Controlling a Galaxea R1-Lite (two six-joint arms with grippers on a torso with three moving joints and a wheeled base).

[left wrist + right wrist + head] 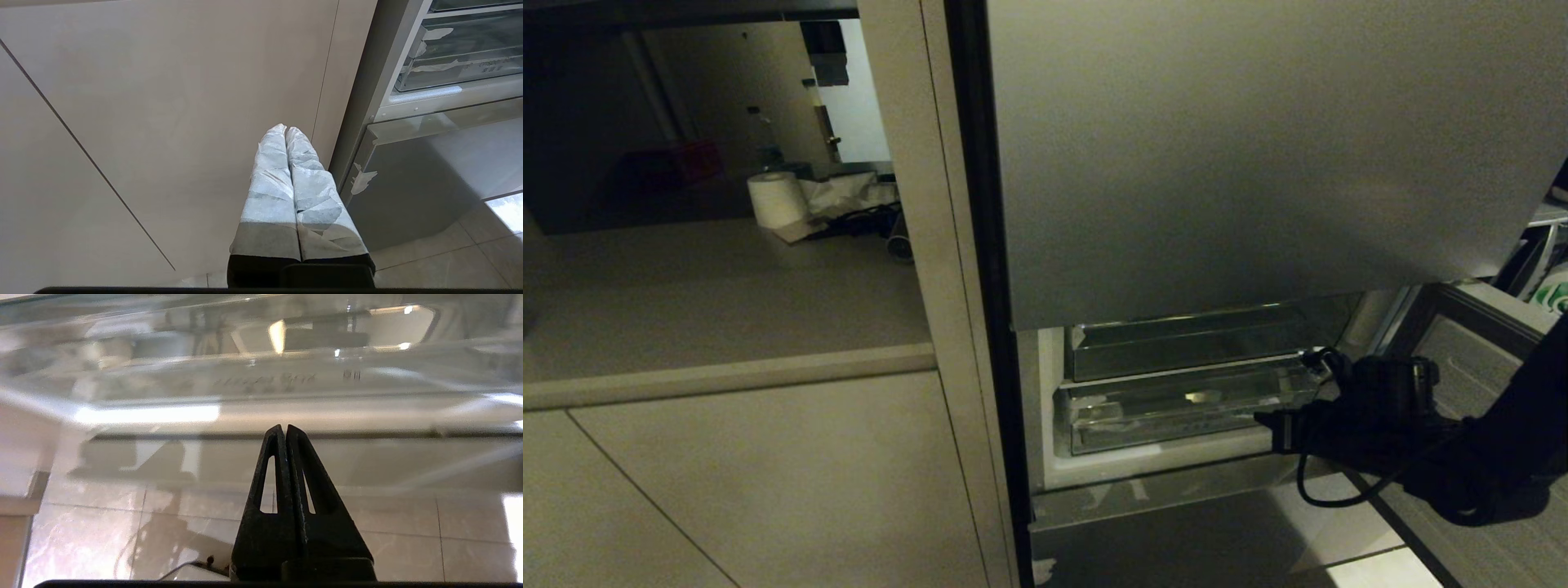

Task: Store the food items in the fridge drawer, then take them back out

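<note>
One arm is near enough: your right gripper (1278, 430), fingers pressed together and empty, sits just below and in front of the fridge drawer (1176, 406), whose long front edge runs crosswise to it. The left gripper (286, 132), also closed, hangs by the cabinet.
</note>
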